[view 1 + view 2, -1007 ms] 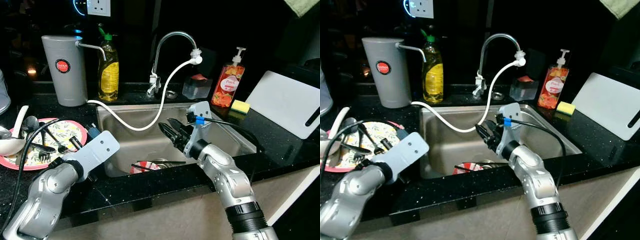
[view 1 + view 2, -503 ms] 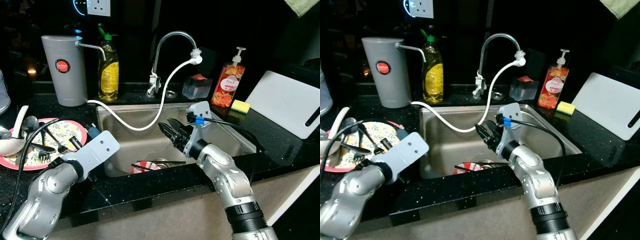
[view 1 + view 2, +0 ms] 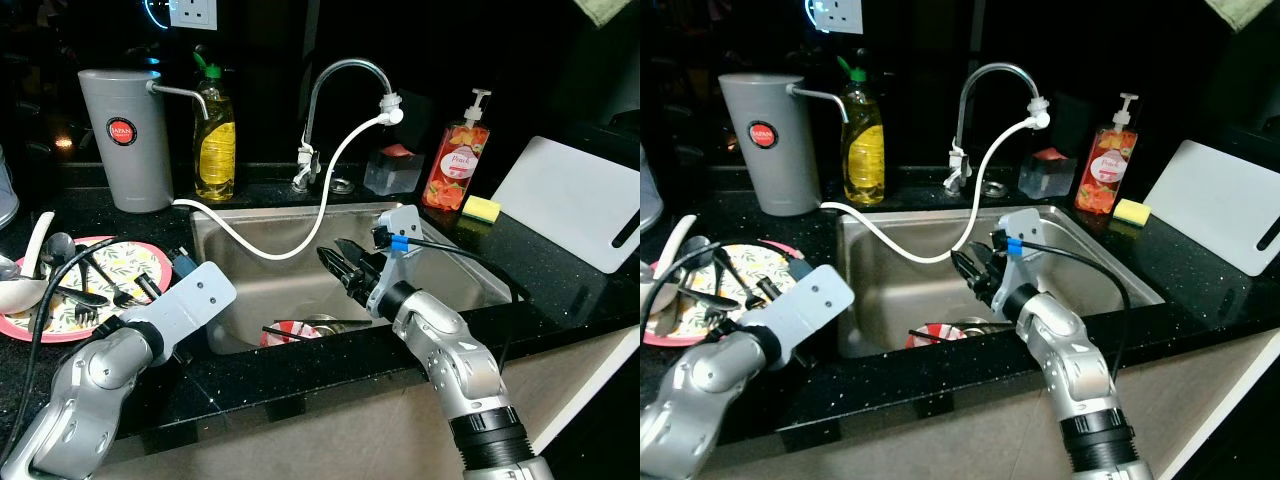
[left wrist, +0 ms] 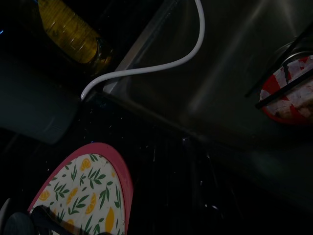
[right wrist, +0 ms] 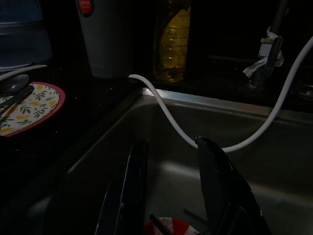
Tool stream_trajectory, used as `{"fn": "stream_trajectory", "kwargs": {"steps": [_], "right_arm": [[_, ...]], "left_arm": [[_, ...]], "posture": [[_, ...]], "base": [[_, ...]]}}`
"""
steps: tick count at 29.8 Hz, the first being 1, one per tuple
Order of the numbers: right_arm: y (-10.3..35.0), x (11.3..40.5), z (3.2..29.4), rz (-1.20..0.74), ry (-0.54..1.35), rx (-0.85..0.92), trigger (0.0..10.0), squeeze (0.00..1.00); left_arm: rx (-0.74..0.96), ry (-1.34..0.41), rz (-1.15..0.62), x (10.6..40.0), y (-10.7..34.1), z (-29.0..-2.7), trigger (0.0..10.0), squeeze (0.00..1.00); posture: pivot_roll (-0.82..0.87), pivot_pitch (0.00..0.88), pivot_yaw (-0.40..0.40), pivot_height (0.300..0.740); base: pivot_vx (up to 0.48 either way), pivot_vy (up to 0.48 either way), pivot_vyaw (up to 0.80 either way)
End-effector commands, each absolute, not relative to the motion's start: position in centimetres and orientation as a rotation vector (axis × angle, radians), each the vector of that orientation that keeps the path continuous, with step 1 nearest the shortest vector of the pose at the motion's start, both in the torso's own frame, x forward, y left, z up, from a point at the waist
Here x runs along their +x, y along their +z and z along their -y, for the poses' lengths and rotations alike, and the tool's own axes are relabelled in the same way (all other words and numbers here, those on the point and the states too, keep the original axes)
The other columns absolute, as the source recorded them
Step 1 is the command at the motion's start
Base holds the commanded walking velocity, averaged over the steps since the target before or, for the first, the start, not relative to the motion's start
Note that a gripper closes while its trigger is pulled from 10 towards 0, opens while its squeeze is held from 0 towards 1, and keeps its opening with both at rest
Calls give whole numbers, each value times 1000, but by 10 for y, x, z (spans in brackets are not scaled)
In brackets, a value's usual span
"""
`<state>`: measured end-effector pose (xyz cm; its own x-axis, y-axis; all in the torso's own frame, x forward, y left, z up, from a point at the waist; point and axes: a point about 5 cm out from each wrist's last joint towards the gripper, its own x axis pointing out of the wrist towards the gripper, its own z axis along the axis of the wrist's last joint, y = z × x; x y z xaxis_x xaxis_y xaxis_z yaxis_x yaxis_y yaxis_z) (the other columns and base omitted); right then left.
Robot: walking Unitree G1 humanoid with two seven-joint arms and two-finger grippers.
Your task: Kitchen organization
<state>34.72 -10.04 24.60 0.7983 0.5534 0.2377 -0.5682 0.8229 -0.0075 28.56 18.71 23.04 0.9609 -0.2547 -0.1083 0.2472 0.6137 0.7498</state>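
My right gripper (image 5: 168, 196): fingers parted, empty, over the sink (image 3: 450, 262) | red-white plate (image 3: 290, 335): on sink floor; dark utensils across it | my left gripper: by pink plate (image 3: 150, 255); finger state I cannot tell

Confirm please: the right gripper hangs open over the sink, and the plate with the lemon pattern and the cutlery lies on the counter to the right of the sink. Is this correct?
Not quite. The plate with the lemon pattern and cutlery lies on the counter to the left of the sink, as the left eye view shows. The rest holds: the right gripper hangs open over the sink.
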Motion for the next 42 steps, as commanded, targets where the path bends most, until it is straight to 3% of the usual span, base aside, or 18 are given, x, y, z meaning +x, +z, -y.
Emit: {"fn": "stream_trajectory", "kwargs": {"steps": [1,42], "right_arm": [[248,346,106,247,584,73,10000,0],[246,347,106,241,571,78,10000,0]], "left_arm": [[854,-318,-19,283,223,-186,10000,0],[853,-319,-17,284,223,-186,10000,0]], "posture": [[91,59,-100,740],[96,50,-99,740]], "base": [[0,0,0],[0,0,0]]}}
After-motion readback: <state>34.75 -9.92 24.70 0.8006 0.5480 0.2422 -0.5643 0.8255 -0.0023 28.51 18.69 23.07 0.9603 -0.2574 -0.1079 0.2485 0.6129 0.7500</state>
